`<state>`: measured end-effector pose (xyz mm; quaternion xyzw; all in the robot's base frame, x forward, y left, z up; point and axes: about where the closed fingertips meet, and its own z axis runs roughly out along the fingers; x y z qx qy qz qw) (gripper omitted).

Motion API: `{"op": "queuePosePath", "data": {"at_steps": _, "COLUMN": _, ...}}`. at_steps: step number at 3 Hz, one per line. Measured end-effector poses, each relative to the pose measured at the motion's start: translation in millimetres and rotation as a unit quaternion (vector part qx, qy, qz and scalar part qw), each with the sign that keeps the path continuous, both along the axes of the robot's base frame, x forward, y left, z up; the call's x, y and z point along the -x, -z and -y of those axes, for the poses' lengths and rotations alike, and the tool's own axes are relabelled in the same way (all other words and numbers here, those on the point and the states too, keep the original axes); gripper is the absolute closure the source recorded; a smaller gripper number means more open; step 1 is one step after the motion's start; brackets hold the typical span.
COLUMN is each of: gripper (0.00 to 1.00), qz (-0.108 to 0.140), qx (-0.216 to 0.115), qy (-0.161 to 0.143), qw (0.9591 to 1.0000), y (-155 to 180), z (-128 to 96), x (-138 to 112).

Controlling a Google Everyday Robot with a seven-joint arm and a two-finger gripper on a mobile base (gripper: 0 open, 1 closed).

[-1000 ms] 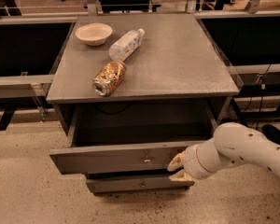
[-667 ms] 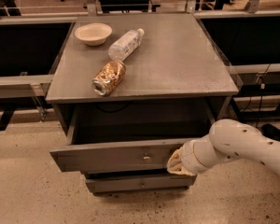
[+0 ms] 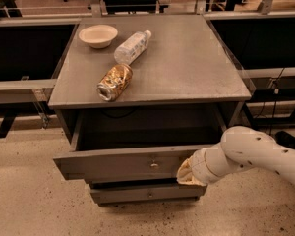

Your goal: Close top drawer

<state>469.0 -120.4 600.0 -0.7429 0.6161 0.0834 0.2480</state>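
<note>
A grey metal cabinet (image 3: 187,63) fills the middle of the camera view, standing on a speckled floor (image 3: 29,205) in front of dark workbenches. Its top drawer (image 3: 113,163) is pulled well out towards the camera. The long flat front hangs forward of the cabinet body, and the dark, shallow inside is open to view. Below it the front of a lower drawer (image 3: 147,193) sits further back.

The robot's white arm (image 3: 250,151) reaches in from the right edge. The gripper (image 3: 187,172) is at the right-hand part of the top drawer's front, pressed against it or just beside it, to the right of the small brass knob (image 3: 154,164). Whether the gripper is open or closed cannot be told from here.

On the cabinet top lie a clear plastic bottle (image 3: 132,47) on its side, a crumpled gold can (image 3: 115,82) near the front-left edge, and a pale bowl (image 3: 98,35) at the back-left corner.

The step in hand looks like the push itself, with contact made or about to be made and the drawer not yet shut. The next move likely calls for a steady push straight back along the drawer's slides. Because the contact is off-centre, the drawer may skew and bind, so an even line of force matters.
</note>
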Motion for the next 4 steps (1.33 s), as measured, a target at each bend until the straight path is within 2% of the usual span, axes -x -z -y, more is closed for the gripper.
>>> {"op": "queuePosePath", "data": {"at_steps": 3, "gripper": 0.00, "qz": 0.000, "qx": 0.000, "qy": 0.000, "qw": 1.0000, "y": 0.0, "z": -0.1, "x": 0.0}}
{"op": "queuePosePath", "data": {"at_steps": 4, "gripper": 0.00, "qz": 0.000, "qx": 0.000, "qy": 0.000, "qw": 1.0000, "y": 0.0, "z": -0.1, "x": 0.0}}
